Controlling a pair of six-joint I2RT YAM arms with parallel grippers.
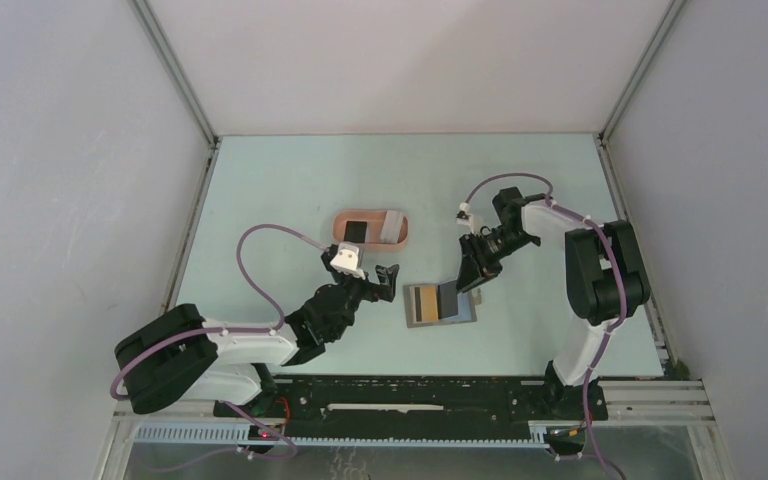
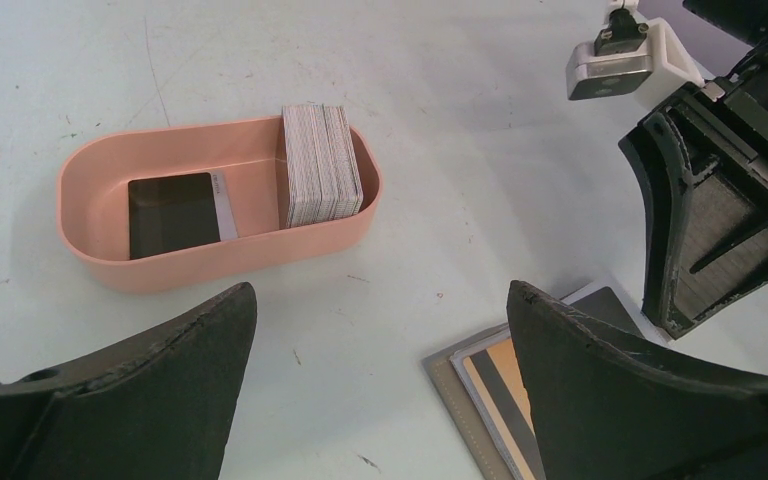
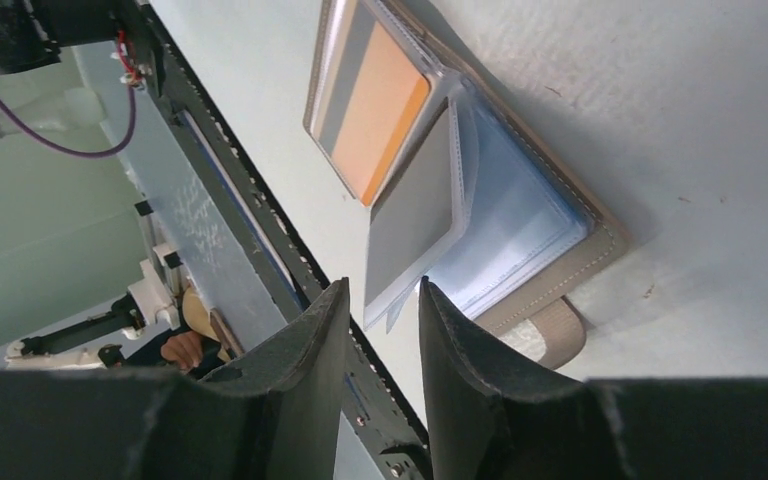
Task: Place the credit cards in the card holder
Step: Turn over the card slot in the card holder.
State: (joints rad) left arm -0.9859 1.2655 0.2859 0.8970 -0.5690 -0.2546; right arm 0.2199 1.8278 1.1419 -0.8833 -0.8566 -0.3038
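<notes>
Pulling step: right tool (image 3: 382,290), jaws narrowly apart, straddles the wallet's (image 3: 560,260) grey card (image 3: 410,215); next open, turn the sleeve over. Left tool (image 2: 380,290) gapes beside wallet.

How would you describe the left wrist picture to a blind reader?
A salmon-pink oval tray on a pale table holds a black card lying flat and a stack of whitish cards on edge. The left gripper, open, frames the foreground; a grey wallet with an orange card lies at lower right.

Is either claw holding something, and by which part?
Left gripper: open, empty. Right gripper straddles the edge of a clear plastic sleeve in the grey folding wallet; grip cannot be told.
</notes>
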